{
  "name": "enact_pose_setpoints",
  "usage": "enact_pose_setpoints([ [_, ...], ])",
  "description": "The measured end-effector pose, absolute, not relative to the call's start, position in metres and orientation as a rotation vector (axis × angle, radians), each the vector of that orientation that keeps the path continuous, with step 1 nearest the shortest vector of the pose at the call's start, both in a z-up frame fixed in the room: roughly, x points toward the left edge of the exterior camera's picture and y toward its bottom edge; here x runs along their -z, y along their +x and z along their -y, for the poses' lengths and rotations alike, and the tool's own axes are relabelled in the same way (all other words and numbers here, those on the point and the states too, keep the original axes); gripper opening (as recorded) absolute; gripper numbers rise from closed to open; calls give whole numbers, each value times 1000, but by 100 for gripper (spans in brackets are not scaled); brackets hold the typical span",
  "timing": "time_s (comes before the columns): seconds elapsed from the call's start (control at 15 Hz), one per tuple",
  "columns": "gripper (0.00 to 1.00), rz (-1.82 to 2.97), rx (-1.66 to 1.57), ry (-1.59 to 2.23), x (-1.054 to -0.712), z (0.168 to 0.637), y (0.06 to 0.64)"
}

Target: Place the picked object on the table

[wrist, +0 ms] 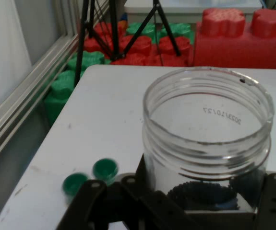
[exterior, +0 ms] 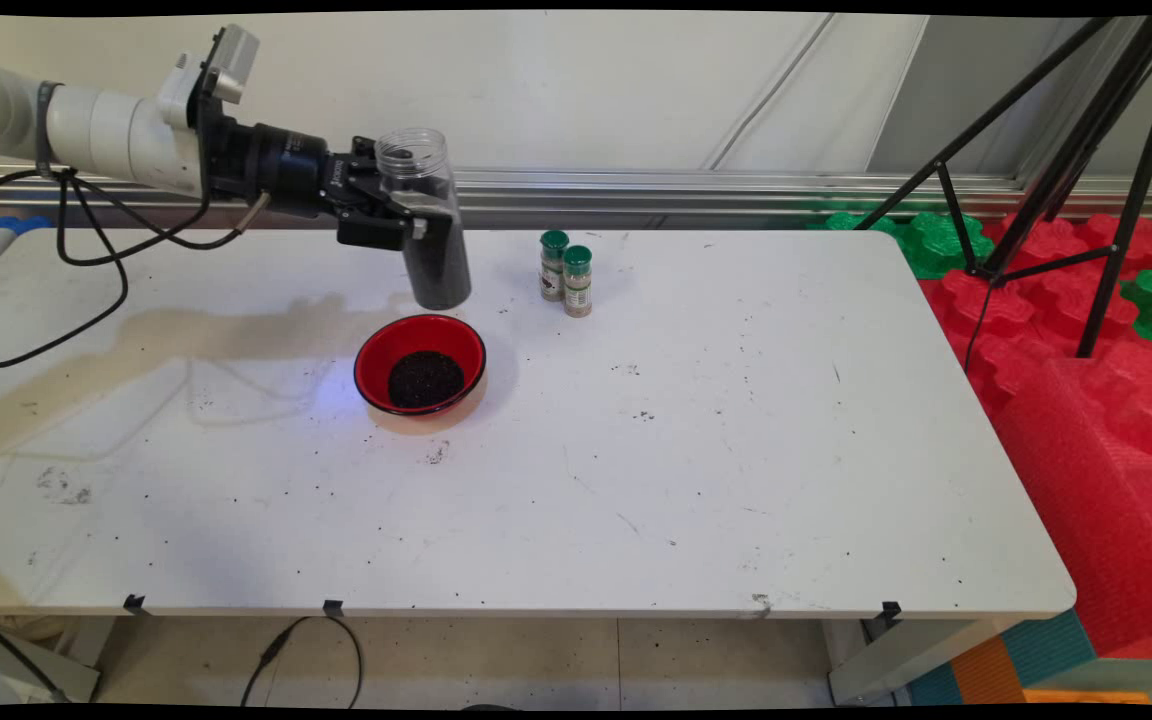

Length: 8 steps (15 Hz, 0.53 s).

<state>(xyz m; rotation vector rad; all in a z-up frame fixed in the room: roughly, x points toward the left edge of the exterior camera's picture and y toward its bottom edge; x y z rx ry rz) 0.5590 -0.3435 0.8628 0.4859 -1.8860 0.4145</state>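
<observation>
- My gripper (exterior: 414,222) is clamped around an open clear jar (exterior: 426,215), holding it upright in the air, dark grains low inside.
- It's right above the far rim of the red bowl (exterior: 420,363) with the dark pile.
- Two green-capped spice bottles (exterior: 566,272) stand just off to the side on the white table (exterior: 736,450).

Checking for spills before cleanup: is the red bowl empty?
No. The red bowl holds a pile of dark grains at its centre, plain in the main view, below the open jar in the gripper.
</observation>
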Motion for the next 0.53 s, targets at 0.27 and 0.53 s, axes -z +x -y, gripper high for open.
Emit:
enact_pose_setpoints([
  [0.27,0,1881,-395,456,-870,345,533],
  [0.53,0,1875,-381,441,-869,351,508],
])
